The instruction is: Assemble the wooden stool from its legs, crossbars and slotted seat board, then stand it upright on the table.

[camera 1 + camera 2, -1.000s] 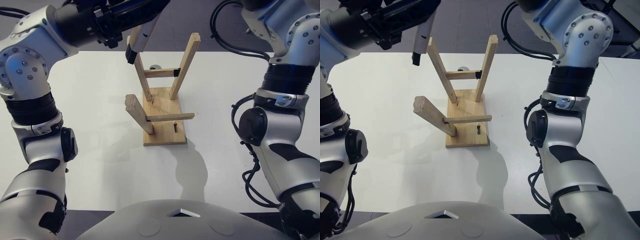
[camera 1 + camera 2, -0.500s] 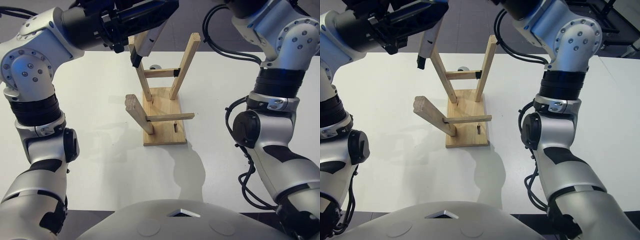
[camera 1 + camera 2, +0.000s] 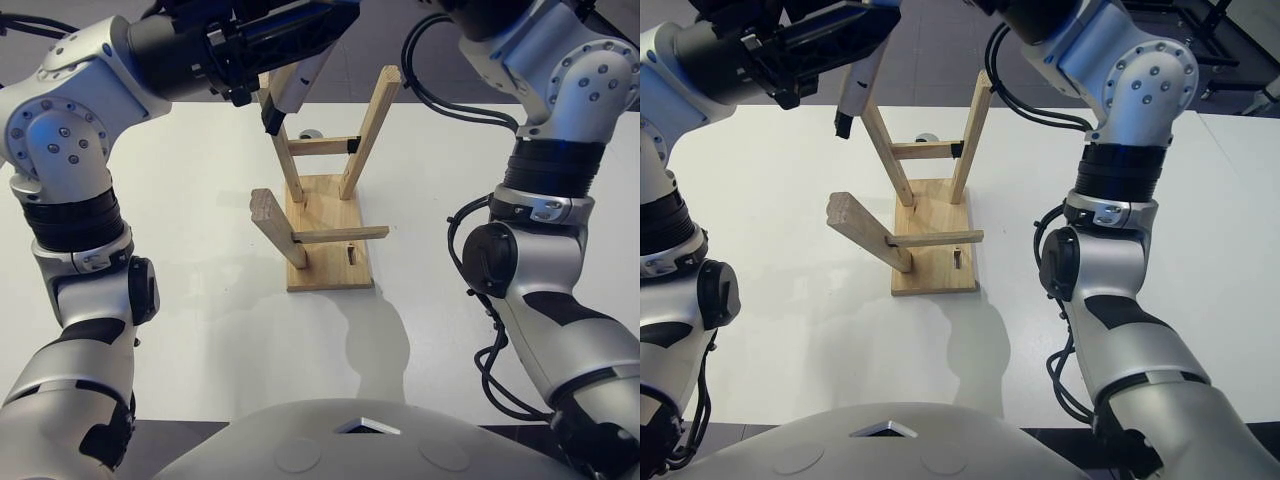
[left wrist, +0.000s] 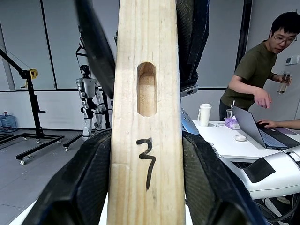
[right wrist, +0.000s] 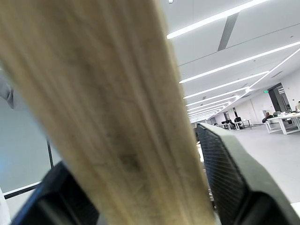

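Three legs rise from a slotted seat board (image 3: 325, 272) that lies flat near the middle of a white table (image 3: 200, 200), so the part-built stool is upside down. At the far end of the board, the back-left leg (image 3: 290, 165) and back-right leg (image 3: 368, 125) spread apart toward their tops and are joined by a crossbar (image 3: 320, 146). Nearer the robot, the front-left leg (image 3: 275, 228) tilts outward to the left. A second crossbar (image 3: 345, 234) runs from it to the right, its free end hanging over the board. The left gripper (image 3: 270, 105) is closed around a loose leg. Seen up close, its dark fingers (image 4: 89, 187) press both sides of the wood near an oval slot. The right gripper (image 5: 147, 187) is held up high, clamped on a separate wooden piece (image 5: 117, 117) that sits between its fingers.
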